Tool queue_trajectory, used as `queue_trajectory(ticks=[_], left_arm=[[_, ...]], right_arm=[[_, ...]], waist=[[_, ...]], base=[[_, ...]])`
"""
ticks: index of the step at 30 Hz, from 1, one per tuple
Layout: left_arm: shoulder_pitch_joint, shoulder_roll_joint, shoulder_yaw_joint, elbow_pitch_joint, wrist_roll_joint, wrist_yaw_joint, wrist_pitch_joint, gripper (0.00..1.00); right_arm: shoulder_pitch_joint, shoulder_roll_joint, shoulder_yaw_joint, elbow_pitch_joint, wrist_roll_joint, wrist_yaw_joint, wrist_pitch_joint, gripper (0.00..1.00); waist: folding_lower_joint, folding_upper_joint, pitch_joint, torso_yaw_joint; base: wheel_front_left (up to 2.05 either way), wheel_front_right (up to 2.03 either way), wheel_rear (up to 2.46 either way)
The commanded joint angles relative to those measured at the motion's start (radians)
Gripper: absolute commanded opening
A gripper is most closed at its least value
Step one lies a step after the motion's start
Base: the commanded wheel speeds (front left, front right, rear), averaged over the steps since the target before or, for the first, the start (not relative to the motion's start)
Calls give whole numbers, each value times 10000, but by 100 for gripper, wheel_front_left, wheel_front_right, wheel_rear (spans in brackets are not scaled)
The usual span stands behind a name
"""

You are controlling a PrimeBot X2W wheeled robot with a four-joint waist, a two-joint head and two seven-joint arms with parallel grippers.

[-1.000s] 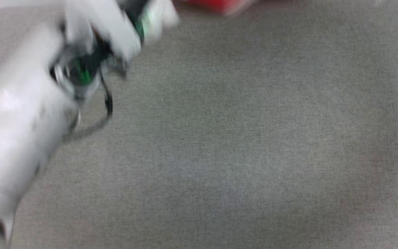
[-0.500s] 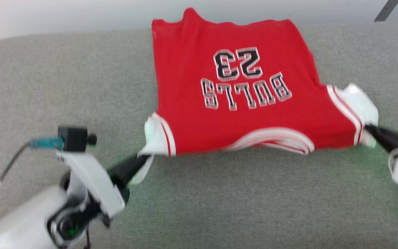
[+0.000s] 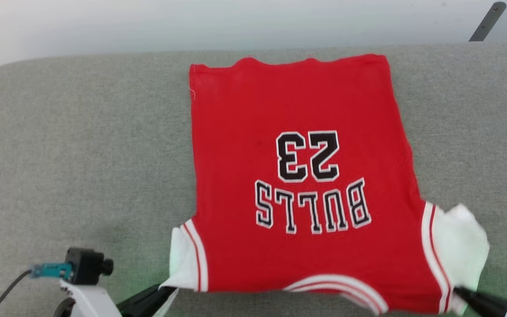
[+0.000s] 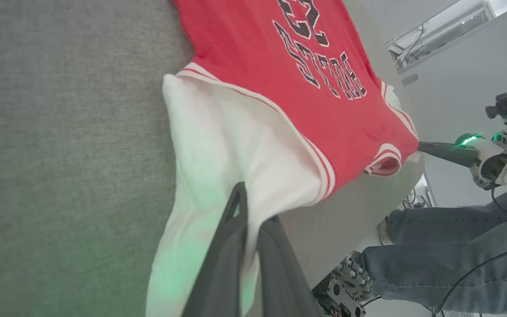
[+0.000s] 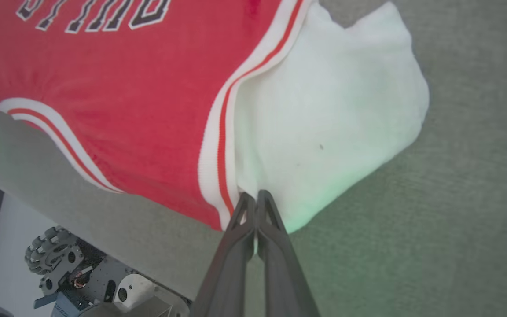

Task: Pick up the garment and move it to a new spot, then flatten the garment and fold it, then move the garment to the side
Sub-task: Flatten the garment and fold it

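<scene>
Grey surface (image 3: 82, 154), garment (image 3: 297, 110) now flatter — stretched out

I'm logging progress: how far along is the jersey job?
Looks done: the jersey lies spread nearly flat on the grey table. In hand: flattening, left gripper and right gripper each shut on a sleeve. Left: no fold yet, then moving it aside.
</scene>
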Motion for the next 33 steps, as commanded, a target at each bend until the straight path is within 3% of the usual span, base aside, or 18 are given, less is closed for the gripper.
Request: queue_trajectory(ticks=[1,5,10,18,23,24,25,26,27,33], left_arm=[[163,181,-12,-47,74,126,-35,0],[279,231,-43,-50,71,270,-74,0],[126,-466,-155,546,-257,126,222,0],[-200,-1812,-420,2694,-157,-87,441,0],[-248,-2343,-670,3588,106,-99,435,0],[-244,-2428,-723,3710,142,-91,464,0],[-256,-2471,-734,3803,126,-97,446,0],[-274,-2508,-738,3870,115,-97,425,0],[-308,-2537,-756,3895,131,-90,426,0],[-433,-2508,-689,3638,124,-96,218,0]], right_arm=[[382,254,-304,-359,-226,-13,318,0],[1151,1186,-1022,-1410,-861,-13,1353,0],[1093,2105,-1044,-1535,-1390,-13,2043,0],[236,2225,-201,346,-2250,-15,1340,0],[-229,2235,364,1181,-2431,-18,577,0],[-339,2219,468,1282,-2473,-21,397,5],[-435,2209,542,1356,-2518,-26,241,24],[-541,2191,632,1417,-2524,-27,96,50],[-633,2172,697,1453,-2532,-27,-32,100],[-599,1884,9,907,-2370,-55,-92,100]], waist=[[0,0,1,18],[0,0,3,43],[0,0,80,67],[0,0,312,119],[0,0,457,155],[0,0,482,152],[0,0,514,135],[0,0,530,122],[0,0,547,107],[0,0,614,33]], base=[[0,0,0],[0,0,0],[0,0,0],[0,0,0],[0,0,0],[0,0,0],[0,0,0],[0,0,0],[0,0,0],[0,0,0]])
